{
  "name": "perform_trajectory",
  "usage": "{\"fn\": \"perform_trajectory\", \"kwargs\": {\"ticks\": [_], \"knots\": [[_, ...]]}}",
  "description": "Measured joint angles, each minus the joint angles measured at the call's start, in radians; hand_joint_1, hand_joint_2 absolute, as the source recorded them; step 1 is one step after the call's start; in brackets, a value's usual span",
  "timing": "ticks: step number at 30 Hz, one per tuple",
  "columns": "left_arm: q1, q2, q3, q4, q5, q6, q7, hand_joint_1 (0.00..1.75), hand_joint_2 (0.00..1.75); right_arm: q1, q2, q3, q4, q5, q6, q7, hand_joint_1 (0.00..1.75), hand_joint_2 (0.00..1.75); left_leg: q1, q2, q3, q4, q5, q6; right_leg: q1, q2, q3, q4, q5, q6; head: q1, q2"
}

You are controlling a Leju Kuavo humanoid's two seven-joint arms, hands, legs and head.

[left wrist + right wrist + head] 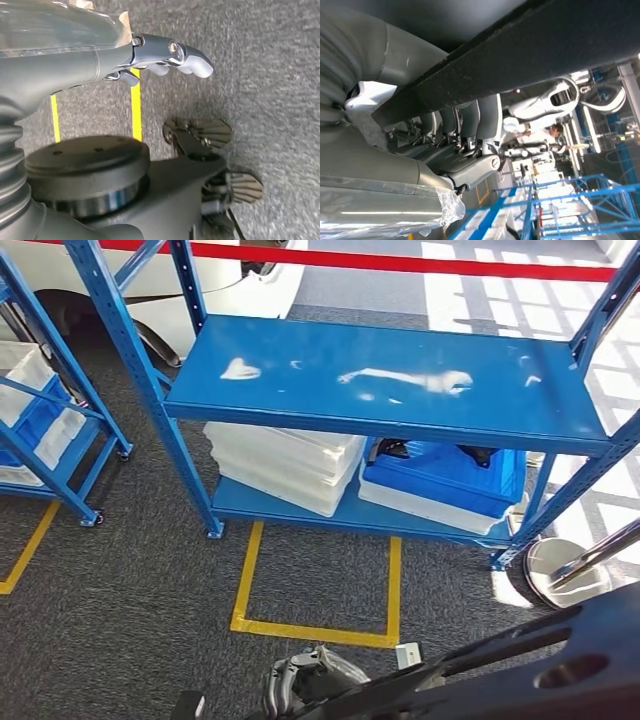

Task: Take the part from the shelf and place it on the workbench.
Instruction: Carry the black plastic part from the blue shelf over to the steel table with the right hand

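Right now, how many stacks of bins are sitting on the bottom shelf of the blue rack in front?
2: a white stack at the left and a blue-and-white stack at the right. More may be hidden behind.

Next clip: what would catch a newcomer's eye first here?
The blue shelf fills the middle of the head view, its top board bare and glossy, with stacked white trays and a blue bin on the level below. In front, yellow floor tape marks a box, and a long black part crosses the lower right corner.

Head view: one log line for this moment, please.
part: black, off blue shelf | right robot hand: grips part | left robot hand: holds nothing
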Motion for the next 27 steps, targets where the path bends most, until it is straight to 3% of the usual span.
{"fn": "perform_trajectory", "kwargs": {"ticks": [1, 2, 3, 5, 6, 7, 8, 9, 11, 13, 14, 15, 17, 18, 19, 21, 22, 23, 24, 26, 27], "knots": [[0.001, 0.0, 0.0, 0.0, 0.0, 0.0, -0.002, 0.0, 1.75, -0.003, 0.002, 0.004, 0.004, -0.004, 0.0, 0.003, 1.75, 1.75, 0.0, 0.002, -0.008, 0.001, 0.009, 0.008, -0.002, 0.001, -0.004, 0.001, -0.001, 0.006, 0.0, 0.0], [0.001, 0.0, 0.0, 0.0, 0.001, 0.001, -0.004, 0.0, 1.75, -0.006, 0.005, 0.007, 0.007, -0.008, 0.001, 0.006, 1.75, 1.75, 0.001, 0.004, -0.018, 0.0, 0.02, 0.017, -0.004, 0.002, -0.01, 0.012, -0.019, 0.012, 0.001, 0.0], [0.0, 0.0, 0.0, 0.0, 0.003, 0.001, -0.006, 0.0, 1.75, -0.011, 0.006, 0.011, 0.01, -0.01, 0.002, 0.01, 1.75, 1.75, 0.002, 0.005, -0.03, -0.001, 0.033, 0.025, -0.006, 0.004, -0.02, 0.04, -0.056, 0.018, 0.003, 0.0], [-0.001, 0.0, 0.001, 0.0, 0.011, 0.002, -0.01, 0.0, 1.75, -0.021, 0.011, 0.019, 0.017, -0.013, 0.003, 0.016, 1.75, 1.75, 0.003, 0.007, -0.06, 0.0, 0.059, 0.034, -0.01, 0.005, -0.046, 0.147, -0.158, 0.029, 0.006, 0.0], [-0.002, 0.0, 0.001, 0.0, 0.015, 0.002, -0.012, 0.0, 1.75, -0.025, 0.014, 0.023, 0.021, -0.015, 0.004, 0.018, 1.75, 1.75, 0.003, 0.008, -0.077, 0.0, 0.071, 0.035, -0.011, 0.005, -0.055, 0.208, -0.193, 0.033, 0.007, 0.0], [-0.001, 0.0, 0.002, 0.0, 0.019, 0.002, -0.013, 0.0, 1.75, -0.028, 0.017, 0.027, 0.025, -0.018, 0.004, 0.02, 1.75, 1.75, 0.003, 0.008, -0.094, 0.002, 0.084, 0.034, -0.012, 0.005, -0.055, 0.254, -0.203, 0.036, 0.008, 0.0], [-0.001, 0.0, 0.002, 0.0, 0.02, 0.002, -0.013, 0.0, 1.75, -0.03, 0.021, 0.03, 0.03, -0.02, 0.005, 0.02, 1.75, 1.75, 0.002, 0.009, -0.111, 0.004, 0.096, 0.033, -0.012, 0.005, -0.043, 0.273, -0.191, 0.037, 0.008, 0.0], [-0.001, 0.0, 0.003, 0.0, 0.019, 0.003, -0.011, 0.0, 1.75, -0.032, 0.025, 0.033, 0.034, -0.023, 0.006, 0.021, 1.75, 1.75, 0.002, 0.009, -0.128, 0.006, 0.107, 0.031, -0.013, 0.005, -0.013, 0.258, -0.164, 0.037, 0.009, 0.0], [-0.001, 0.0, 0.003, 0.0, 0.012, 0.005, -0.003, 0.0, 1.75, -0.039, 0.035, 0.036, 0.042, -0.033, 0.012, 0.02, 1.75, 1.75, 0.0, 0.008, -0.155, 0.009, 0.128, 0.026, -0.01, 0.006, 0.095, 0.132, -0.122, 0.028, 0.009, 0.0], [0.0, 0.0, 0.002, 0.0, 0.002, 0.009, 0.005, 0.0, 1.75, -0.044, 0.045, 0.037, 0.05, -0.04, 0.024, 0.015, 1.75, 1.75, -0.002, 0.007, -0.169, 0.012, 0.147, 0.017, -0.005, 0.007, 0.201, -0.021, -0.131, 0.013, 0.008, 0.0], [0.0, 0.001, 0.002, 0.0, -0.001, 0.012, 0.01, 0.0, 1.75, -0.045, 0.05, 0.037, 0.053, -0.042, 0.03, 0.013, 1.75, 1.75, -0.002, 0.008, -0.173, 0.011, 0.158, 0.012, -0.002, 0.007, 0.227, -0.064, -0.139, 0.007, 0.008, 0.0], [0.002, 0.001, 0.002, 0.0, -0.005, 0.015, 0.015, 0.0, 1.75, -0.043, 0.055, 0.037, 0.056, -0.042, 0.035, 0.009, 1.75, 1.75, -0.002, 0.008, -0.175, 0.008, 0.169, 0.006, 0.0, 0.008, 0.232, -0.082, -0.138, 0.002, 0.008, 0.0], [0.005, 0.005, 0.002, 0.0, -0.01, 0.022, 0.028, 0.0, 1.75, -0.04, 0.063, 0.036, 0.063, -0.041, 0.039, 0.003, 1.75, 1.75, 0.001, 0.007, -0.186, 0.009, 0.166, -0.005, -0.003, 0.005, 0.213, -0.084, -0.117, -0.012, 0.01, 0.0], [0.008, 0.007, 0.002, 0.0, -0.011, 0.024, 0.033, 0.0, 1.75, -0.039, 0.068, 0.036, 0.067, -0.041, 0.041, 0.0, 1.75, 1.75, 0.002, 0.006, -0.195, 0.029, 0.135, -0.01, -0.005, 0.003, 0.199, -0.086, -0.102, -0.02, 0.01, 0.0], [0.009, 0.01, 0.002, 0.0, -0.012, 0.026, 0.038, 0.0, 1.75, -0.038, 0.072, 0.035, 0.07, -0.041, 0.043, -0.002, 1.75, 1.75, 0.003, 0.005, -0.208, 0.069, 0.087, -0.014, -0.007, 0.001, 0.183, -0.086, -0.089, -0.026, 0.01, 0.0], [0.009, 0.015, 0.003, 0.0, -0.012, 0.028, 0.044, 0.0, 1.75, -0.036, 0.078, 0.034, 0.076, -0.04, 0.047, -0.004, 1.75, 1.75, 0.005, 0.004, -0.233, 0.2, -0.014, -0.021, -0.004, -0.001, 0.145, -0.079, -0.064, -0.031, 0.009, 0.0], [0.008, 0.017, 0.003, 0.0, -0.012, 0.028, 0.045, 0.0, 1.75, -0.036, 0.08, 0.033, 0.078, -0.04, 0.049, -0.004, 1.75, 1.75, 0.005, 0.004, -0.238, 0.26, -0.035, -0.024, -0.003, -0.002, 0.126, -0.073, -0.054, -0.031, 0.009, 0.0], [0.008, 0.018, 0.003, 0.0, -0.012, 0.028, 0.046, 0.0, 1.75, -0.035, 0.081, 0.033, 0.08, -0.04, 0.049, -0.005, 1.75, 1.75, 0.006, 0.004, -0.231, 0.296, -0.03, -0.025, -0.003, -0.002, 0.105, -0.065, -0.044, -0.03, 0.009, 0.0], [0.008, 0.019, 0.003, 0.0, -0.012, 0.029, 0.047, 0.0, 1.75, -0.035, 0.082, 0.032, 0.082, -0.04, 0.05, -0.005, 1.75, 1.75, 0.006, 0.004, -0.21, 0.299, -0.006, -0.026, -0.003, -0.002, 0.084, -0.055, -0.036, -0.028, 0.009, 0.0], [0.008, 0.022, 0.004, 0.0, -0.01, 0.03, 0.047, 0.0, 1.75, -0.035, 0.084, 0.03, 0.083, -0.039, 0.051, -0.005, 1.75, 1.75, 0.007, 0.003, -0.124, 0.206, 0.037, -0.024, -0.003, -0.001, 0.044, -0.032, -0.023, -0.023, 0.009, 0.0], [0.008, 0.023, 0.004, 0.0, -0.008, 0.031, 0.046, 0.0, 1.75, -0.036, 0.084, 0.03, 0.083, -0.039, 0.052, -0.005, 1.75, 1.75, 0.007, 0.002, -0.072, 0.132, 0.036, -0.021, -0.002, 0.0, 0.027, -0.019, -0.018, -0.018, 0.009, 0.0]]}}
